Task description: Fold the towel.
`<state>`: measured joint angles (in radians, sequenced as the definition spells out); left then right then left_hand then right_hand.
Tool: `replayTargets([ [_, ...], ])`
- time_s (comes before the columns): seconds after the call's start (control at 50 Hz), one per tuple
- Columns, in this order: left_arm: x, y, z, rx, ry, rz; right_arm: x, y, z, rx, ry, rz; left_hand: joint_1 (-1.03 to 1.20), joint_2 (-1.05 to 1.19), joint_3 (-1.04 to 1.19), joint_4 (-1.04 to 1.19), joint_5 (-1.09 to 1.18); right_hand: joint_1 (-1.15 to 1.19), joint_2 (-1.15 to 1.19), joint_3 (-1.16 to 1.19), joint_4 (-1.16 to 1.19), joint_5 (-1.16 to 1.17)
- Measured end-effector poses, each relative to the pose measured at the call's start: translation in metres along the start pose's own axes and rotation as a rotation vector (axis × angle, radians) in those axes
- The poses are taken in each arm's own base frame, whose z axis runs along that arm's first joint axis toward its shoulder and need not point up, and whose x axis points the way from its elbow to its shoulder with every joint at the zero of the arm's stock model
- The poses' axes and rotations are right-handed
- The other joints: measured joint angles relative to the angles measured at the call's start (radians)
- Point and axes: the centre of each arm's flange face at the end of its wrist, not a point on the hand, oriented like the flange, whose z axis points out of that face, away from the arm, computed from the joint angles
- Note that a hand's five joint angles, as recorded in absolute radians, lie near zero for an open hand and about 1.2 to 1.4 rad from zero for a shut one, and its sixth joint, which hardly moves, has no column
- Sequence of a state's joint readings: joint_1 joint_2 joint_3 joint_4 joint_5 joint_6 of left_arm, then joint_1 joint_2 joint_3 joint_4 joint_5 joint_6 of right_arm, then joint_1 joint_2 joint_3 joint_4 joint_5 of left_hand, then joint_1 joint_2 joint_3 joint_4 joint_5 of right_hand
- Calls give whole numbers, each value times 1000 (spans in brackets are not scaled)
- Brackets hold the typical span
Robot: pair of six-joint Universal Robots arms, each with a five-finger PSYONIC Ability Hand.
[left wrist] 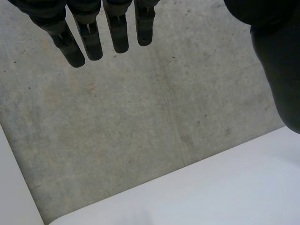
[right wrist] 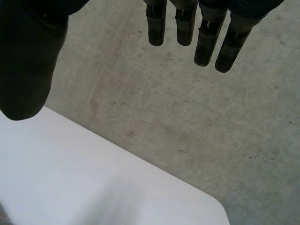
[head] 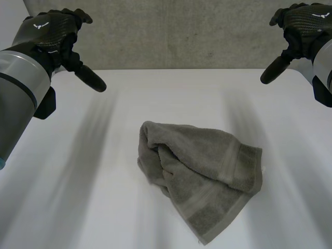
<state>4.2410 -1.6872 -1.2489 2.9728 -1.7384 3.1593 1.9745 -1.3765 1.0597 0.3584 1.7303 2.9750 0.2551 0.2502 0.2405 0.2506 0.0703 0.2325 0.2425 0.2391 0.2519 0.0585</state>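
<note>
Currently, towel (head: 199,174): lies crumpled in a loose grey heap near the middle of the white table (head: 78,181), a little toward the near edge. Bunched folds on its left part, one hemmed corner pointing at the near edge. Touches neither hand.

Left hand (head: 52,31): hangs raised over the table's far left corner, well apart from the towel. Released, holding nothing. Fingers (left wrist: 117,28) straight and side by side in the left wrist view, thumb (left wrist: 276,61) spread away from them. Beyond the fingertips, a grey concrete surface (left wrist: 140,117) and the table's rounded corner.

Right hand (head: 301,26): hangs raised over the far right corner, likewise well apart from the towel. Released and empty too, with straight fingers (right wrist: 206,40) and the thumb (right wrist: 28,61) held apart from them in the right wrist view. Same concrete and a rounded table corner beyond.
</note>
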Motion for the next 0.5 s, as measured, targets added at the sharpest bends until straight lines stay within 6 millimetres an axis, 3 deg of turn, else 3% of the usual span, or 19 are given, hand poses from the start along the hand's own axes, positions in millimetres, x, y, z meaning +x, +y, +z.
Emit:
replayTargets([
  [0.16, 4, 25, -11, -79, 43, 14, -15, 17, -11, -90, -164, -132, 40, 53, 61, 46, 55, 0, 0, 0, 0, 0],
  [0.36, -2, 93, -22, -283, 146, 52, -46, 79, -46, -315, -483, -177, 166, 172, 182, 170, 182, 0, 0, 0, 0, 0],
  [0.5, 1, 147, -34, -430, 282, 108, -75, 127, -84, -413, -679, -165, 168, 174, 184, 170, 182, 0, 0, 0, 0, 0],
])
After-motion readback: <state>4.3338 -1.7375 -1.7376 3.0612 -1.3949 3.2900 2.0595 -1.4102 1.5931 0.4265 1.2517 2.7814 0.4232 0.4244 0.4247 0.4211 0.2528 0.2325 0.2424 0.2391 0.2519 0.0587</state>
